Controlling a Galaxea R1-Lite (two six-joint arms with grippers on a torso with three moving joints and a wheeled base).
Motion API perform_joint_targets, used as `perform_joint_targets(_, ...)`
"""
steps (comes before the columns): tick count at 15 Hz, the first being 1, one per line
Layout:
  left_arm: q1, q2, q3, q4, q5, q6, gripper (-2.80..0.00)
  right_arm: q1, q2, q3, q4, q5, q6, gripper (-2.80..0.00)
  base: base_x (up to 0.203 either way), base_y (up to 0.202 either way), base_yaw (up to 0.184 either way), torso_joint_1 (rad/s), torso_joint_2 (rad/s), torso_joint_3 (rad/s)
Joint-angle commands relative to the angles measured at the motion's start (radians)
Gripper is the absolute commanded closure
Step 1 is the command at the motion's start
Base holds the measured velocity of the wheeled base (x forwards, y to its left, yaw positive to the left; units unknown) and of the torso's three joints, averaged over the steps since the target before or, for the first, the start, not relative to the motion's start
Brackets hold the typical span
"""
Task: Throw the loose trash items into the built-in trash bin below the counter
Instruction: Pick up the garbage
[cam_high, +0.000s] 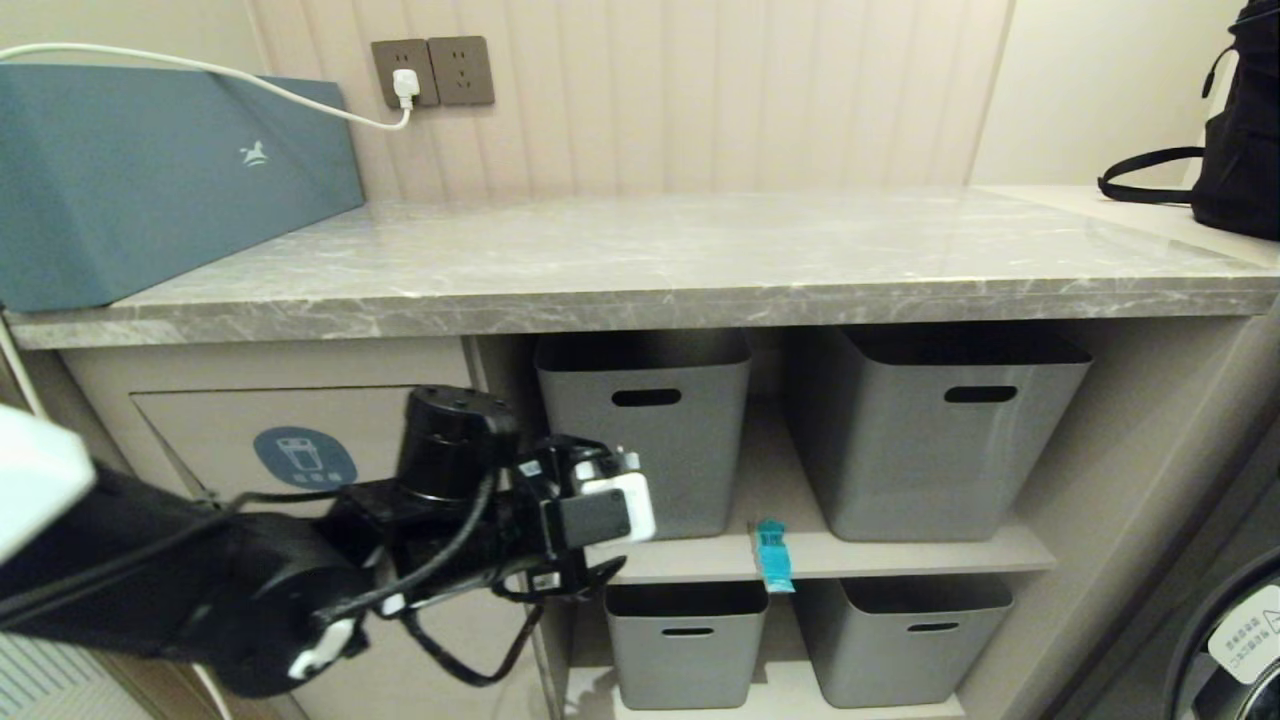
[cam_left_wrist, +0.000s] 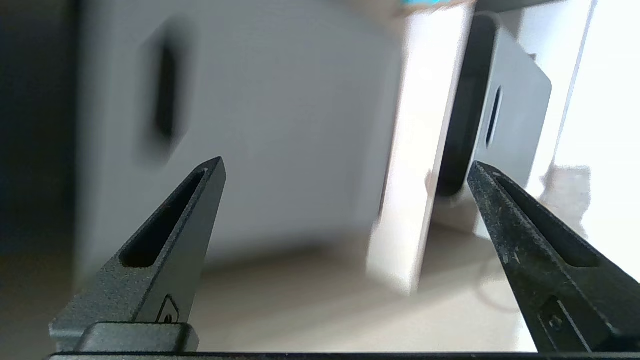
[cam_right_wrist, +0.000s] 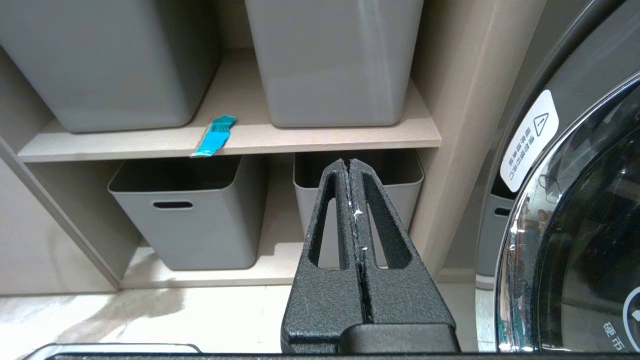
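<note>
Left gripper (cam_left_wrist: 345, 170) with jaws spread wide and nothing between them, carried on an arm that crosses in front of the built-in trash bin (cam_high: 300, 455) below the counter (cam_high: 700, 260). In the left wrist view the fingers frame the grey baskets and the edge of a shelf board, not any scrap. Right gripper (cam_right_wrist: 349, 165) parked low beside the washing machine (cam_right_wrist: 575, 200), jaws pressed together and empty.

Only 1 of the loose trash items is visible: the teal wrapper (cam_high: 771, 555), lying on the middle shelf (cam_high: 900, 550) between the 2 upper grey baskets (cam_high: 645, 430), its lower end overhanging the shelf's front edge. The counter shows no scraps near the teal-blue box (cam_high: 150, 170).

Risks, as judged from this view:
1. The wrapper is thin and flat; fingers closing from above may slide over it or nudge it off the edge onto the floor.
2. The gap between baskets is narrow, so wide jaws may strike a basket wall.
3. A light wrapper may cling to a finger at release, or miss the bin if the flap is not pushed in.
</note>
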Motion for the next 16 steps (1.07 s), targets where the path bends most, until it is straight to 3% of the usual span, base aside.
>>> perform_joint_targets(1, 0.034, -0.257, 0.08, 0.027, 0.002, -0.049, -2.8, 0.0, 0.001, 0.0, 0.001, 0.0, 0.0, 0.0, 0.0, 0.0, 0.0, 0.0, 0.0, 0.0)
perform_joint_targets(3, 0.086, -0.479, 0.144, 0.121, 0.01, -0.186, -2.8, 0.0, 0.0, 0.0, 0.001, 0.0, 0.0, 0.0, 0.0, 0.0, 0.0, 0.0, 0.0, 0.0)
perform_joint_targets(7, 0.313, -0.865, 0.182, 0.456, -0.019, -0.522, -2.8, 0.0, 0.0, 0.0, 0.001, 0.0, 0.0, 0.0, 0.0, 0.0, 0.0, 0.0, 0.0, 0.0)
perform_joint_targets(10, 0.516, -1.081, 0.28, 0.61, -0.034, -0.832, -2.8, 0.0, 0.001, 0.0, 0.001, 0.0, 0.0, 0.0, 0.0, 0.0, 0.0, 0.0, 0.0, 0.0)
perform_joint_targets(12, 0.582, -1.195, 0.468, 0.626, -0.036, -0.91, -2.8, 0.0, 0.0, 0.0, 0.001, 0.0, 0.0, 0.0, 0.0, 0.0, 0.0, 0.0, 0.0, 0.0)
perform_joint_targets(14, 0.616, -1.354, 0.668, 0.594, -0.036, -0.936, -2.8, 0.0, 0.0, 0.0, 0.001, 0.0, 0.0, 0.0, 0.0, 0.0, 0.0, 0.0, 0.0, 0.0)
perform_joint_targets(16, 0.618, -1.527, 0.764, 0.576, -0.03, -0.953, -2.8, 0.0, 0.001, 0.0, 0.001, 0.0, 0.0, 0.0, 0.0, 0.0, 0.0, 0.0, 0.0, 0.0)
